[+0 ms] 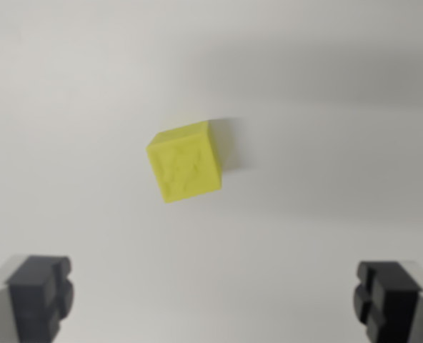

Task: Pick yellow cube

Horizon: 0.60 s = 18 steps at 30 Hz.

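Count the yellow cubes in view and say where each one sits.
1. The yellow cube lies on the white surface near the wrist view's centre, ahead of the open jaws. Nothing seems hidden.

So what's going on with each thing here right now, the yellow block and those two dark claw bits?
yellow cube: resting on the white surface, turned at an angle, untouched.
gripper: open, fingers wide apart, nothing held, cube not yet between them.

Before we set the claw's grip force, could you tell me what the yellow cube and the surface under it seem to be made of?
Yellow cube: probably plastic, matte; its top shows a faint raised pattern and no glare, though the picture is blurred. Surface: smooth, white, matte, with soft shadows only; laminate or painted board, cannot tell.
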Each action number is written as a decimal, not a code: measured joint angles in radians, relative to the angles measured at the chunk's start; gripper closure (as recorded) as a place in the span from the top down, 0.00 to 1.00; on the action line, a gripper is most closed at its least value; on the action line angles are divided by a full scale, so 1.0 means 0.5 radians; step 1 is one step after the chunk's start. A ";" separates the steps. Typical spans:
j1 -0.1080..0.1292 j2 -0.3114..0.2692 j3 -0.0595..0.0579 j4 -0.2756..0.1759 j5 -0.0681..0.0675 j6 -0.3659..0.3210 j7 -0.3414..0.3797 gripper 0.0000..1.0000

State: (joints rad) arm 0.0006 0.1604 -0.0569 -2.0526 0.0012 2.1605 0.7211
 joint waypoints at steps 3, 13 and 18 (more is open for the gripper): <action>0.003 0.008 0.000 -0.032 0.001 0.044 -0.021 1.00; 0.014 0.044 0.000 -0.129 0.005 0.190 -0.089 1.00; 0.020 0.066 0.000 -0.174 0.007 0.263 -0.123 1.00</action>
State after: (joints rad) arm 0.0105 0.1932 -0.0569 -2.1396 0.0048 2.2923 0.6594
